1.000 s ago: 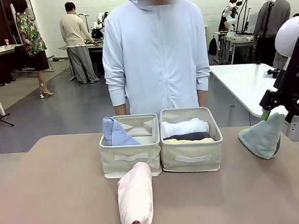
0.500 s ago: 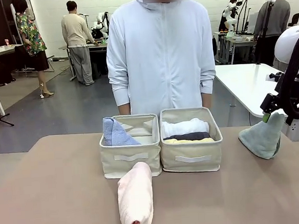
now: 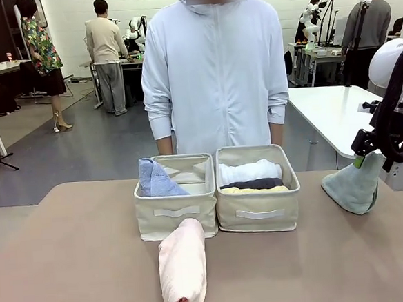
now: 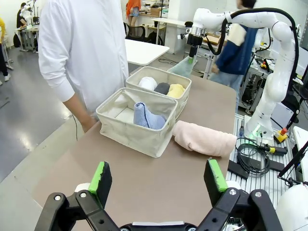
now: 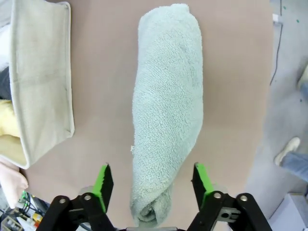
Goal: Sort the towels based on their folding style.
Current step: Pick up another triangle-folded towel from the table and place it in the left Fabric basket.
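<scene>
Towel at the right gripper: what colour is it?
The towel is pale grey-green; the right wrist view shows it best.

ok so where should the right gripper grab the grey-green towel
Across its narrow end, coming down from above. The grey-green towel lies flat on the table, tapering to that end, which sits between the pads of the open right gripper, so closing there likely spans it.

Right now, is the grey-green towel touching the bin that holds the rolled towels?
Apart. The right wrist view shows bare table between the grey-green towel and that bin.
</scene>
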You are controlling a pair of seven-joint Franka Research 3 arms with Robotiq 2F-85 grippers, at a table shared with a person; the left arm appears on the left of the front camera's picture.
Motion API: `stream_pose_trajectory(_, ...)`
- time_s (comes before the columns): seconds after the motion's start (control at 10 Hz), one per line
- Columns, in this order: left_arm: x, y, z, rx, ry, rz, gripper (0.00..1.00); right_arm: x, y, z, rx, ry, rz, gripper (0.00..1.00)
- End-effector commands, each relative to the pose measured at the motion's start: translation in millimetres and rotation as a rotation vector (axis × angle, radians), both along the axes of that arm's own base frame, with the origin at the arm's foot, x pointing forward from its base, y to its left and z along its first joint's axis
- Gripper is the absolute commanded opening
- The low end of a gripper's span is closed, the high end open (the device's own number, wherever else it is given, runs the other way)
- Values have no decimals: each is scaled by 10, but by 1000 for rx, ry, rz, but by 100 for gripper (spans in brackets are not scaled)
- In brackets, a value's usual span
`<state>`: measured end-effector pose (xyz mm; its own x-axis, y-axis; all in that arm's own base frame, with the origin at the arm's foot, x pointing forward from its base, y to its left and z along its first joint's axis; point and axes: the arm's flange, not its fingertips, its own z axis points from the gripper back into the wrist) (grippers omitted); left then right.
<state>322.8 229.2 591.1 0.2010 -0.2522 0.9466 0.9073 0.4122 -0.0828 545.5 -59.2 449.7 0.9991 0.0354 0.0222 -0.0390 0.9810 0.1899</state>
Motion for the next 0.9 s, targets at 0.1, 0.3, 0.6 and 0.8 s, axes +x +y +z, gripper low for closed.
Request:
stream_pose_trajectory(0.1, 4, 21, 13, -9, -32, -8, 100, 40, -10, 17, 8, -1, 3, 38)
stream_pose_trajectory(0.3, 4, 21, 13, -9, -32, -8, 100, 27, -45, 24, 0, 4, -8, 14)
stream_pose_trajectory(0.6, 4, 21, 13, -9, -32, -8, 100, 12, -42, 38, -4, 3, -6, 0)
stream_pose_trajectory(0.8, 4, 21, 13, -9, -32, -8, 100, 4, -31, 47, -3, 4, -2, 0)
